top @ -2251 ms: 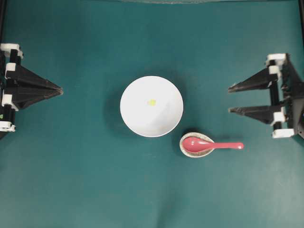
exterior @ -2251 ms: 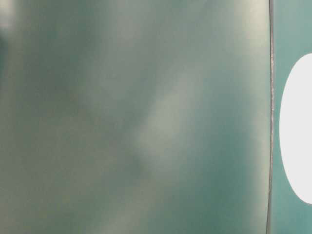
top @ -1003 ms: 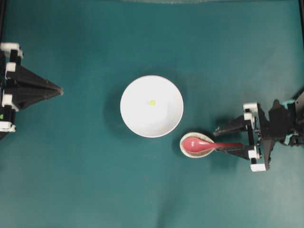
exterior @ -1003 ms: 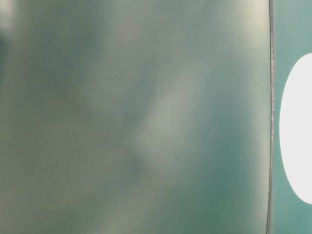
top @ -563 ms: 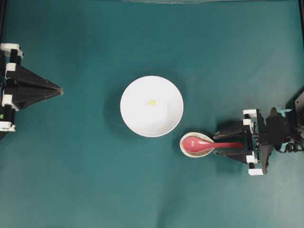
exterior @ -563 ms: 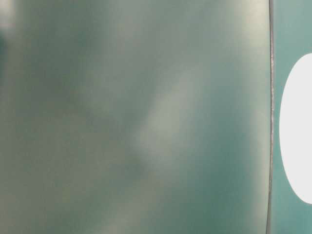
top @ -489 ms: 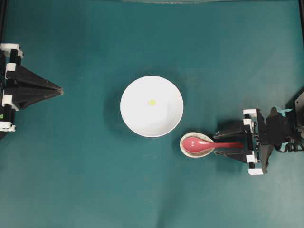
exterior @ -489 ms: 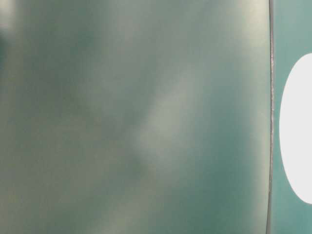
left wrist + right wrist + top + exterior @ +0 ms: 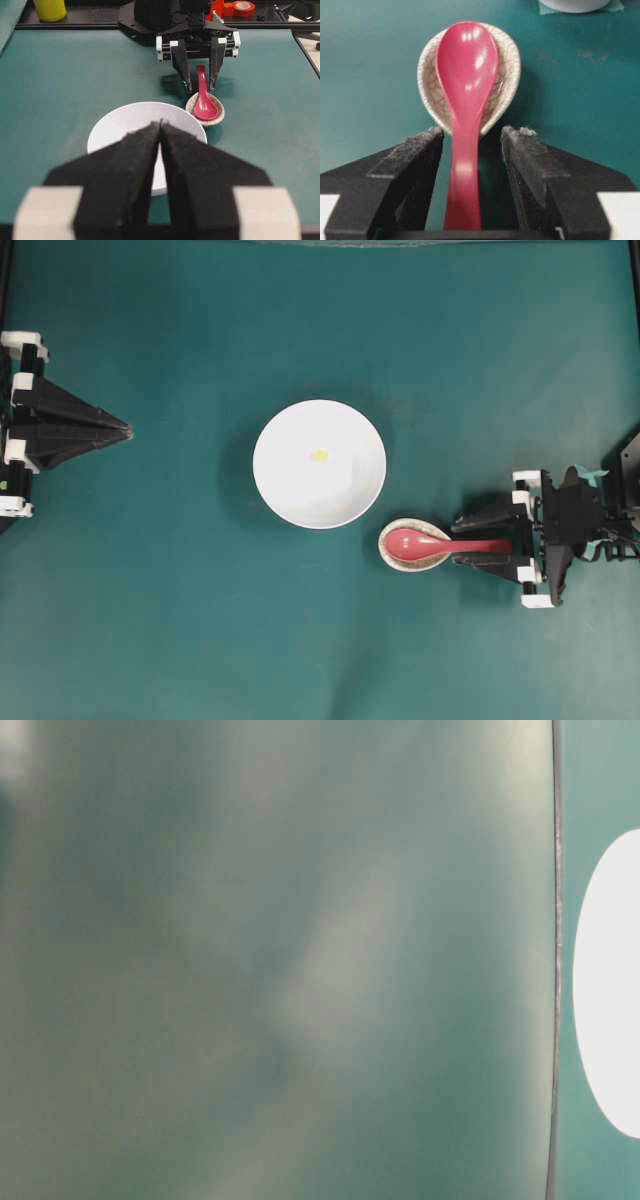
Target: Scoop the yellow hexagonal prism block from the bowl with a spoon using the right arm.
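At the left edge of the overhead view our left gripper [image 9: 125, 429] rests idle with its jaws pressed together. In the middle, the yellow hexagonal prism block [image 9: 319, 455] lies in the bowl [image 9: 290, 495], unscooped. To its right the spoon [image 9: 430, 545] sits with its scoop in the speckled rest [image 9: 388, 556]; our right gripper [image 9: 470, 543] straddles the handle, jaws wide and apart from it. We judge everything is left: grasp, lift, scoop. The surface is a teal mat [image 9: 180, 620]; beyond it the left wrist view shows red tape [image 9: 242, 8] and a yellow cup [image 9: 50, 9].
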`<state>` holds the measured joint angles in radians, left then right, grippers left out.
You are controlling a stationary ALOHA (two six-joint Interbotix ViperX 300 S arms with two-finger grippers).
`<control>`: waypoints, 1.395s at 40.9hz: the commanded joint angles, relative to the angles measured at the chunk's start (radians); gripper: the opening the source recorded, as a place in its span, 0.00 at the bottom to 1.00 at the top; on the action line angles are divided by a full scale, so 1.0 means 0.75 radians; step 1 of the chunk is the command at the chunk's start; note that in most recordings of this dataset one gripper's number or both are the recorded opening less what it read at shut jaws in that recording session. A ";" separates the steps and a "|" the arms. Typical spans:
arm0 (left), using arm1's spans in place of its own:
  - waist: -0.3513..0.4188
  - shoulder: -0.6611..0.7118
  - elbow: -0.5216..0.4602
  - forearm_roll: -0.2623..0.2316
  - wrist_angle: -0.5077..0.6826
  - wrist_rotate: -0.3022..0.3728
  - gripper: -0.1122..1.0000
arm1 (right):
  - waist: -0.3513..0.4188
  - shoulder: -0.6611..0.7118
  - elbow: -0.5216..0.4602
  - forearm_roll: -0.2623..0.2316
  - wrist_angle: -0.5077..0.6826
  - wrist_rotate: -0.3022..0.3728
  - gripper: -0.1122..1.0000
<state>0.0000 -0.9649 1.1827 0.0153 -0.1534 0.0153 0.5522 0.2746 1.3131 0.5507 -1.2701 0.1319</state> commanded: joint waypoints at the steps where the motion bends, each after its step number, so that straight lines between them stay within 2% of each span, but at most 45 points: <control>1: 0.002 0.008 -0.031 0.004 -0.004 0.002 0.19 | 0.010 -0.010 0.002 0.008 0.004 0.002 0.60; 13: 0.002 0.008 -0.031 0.004 -0.002 0.002 0.19 | 0.010 -0.010 -0.002 0.006 0.012 0.000 0.59; 28: 0.002 0.008 -0.033 0.004 0.004 0.002 0.19 | 0.010 -0.012 0.000 0.006 0.006 -0.002 0.49; 32: 0.002 0.008 -0.031 0.004 0.008 0.002 0.19 | 0.010 -0.012 -0.002 0.006 0.006 -0.002 0.44; 38: 0.002 0.006 -0.033 0.004 0.008 0.002 0.19 | 0.010 -0.031 -0.002 0.006 0.006 -0.006 0.31; 49: 0.002 0.008 -0.033 0.004 0.008 0.002 0.19 | 0.010 -0.198 0.014 0.004 0.035 -0.043 0.30; 57: 0.002 0.008 -0.035 0.004 0.008 0.002 0.19 | 0.008 -0.380 0.010 0.004 0.172 -0.121 0.29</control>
<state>0.0000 -0.9649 1.1827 0.0153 -0.1427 0.0153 0.5553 0.0460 1.3269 0.5538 -1.1750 0.0583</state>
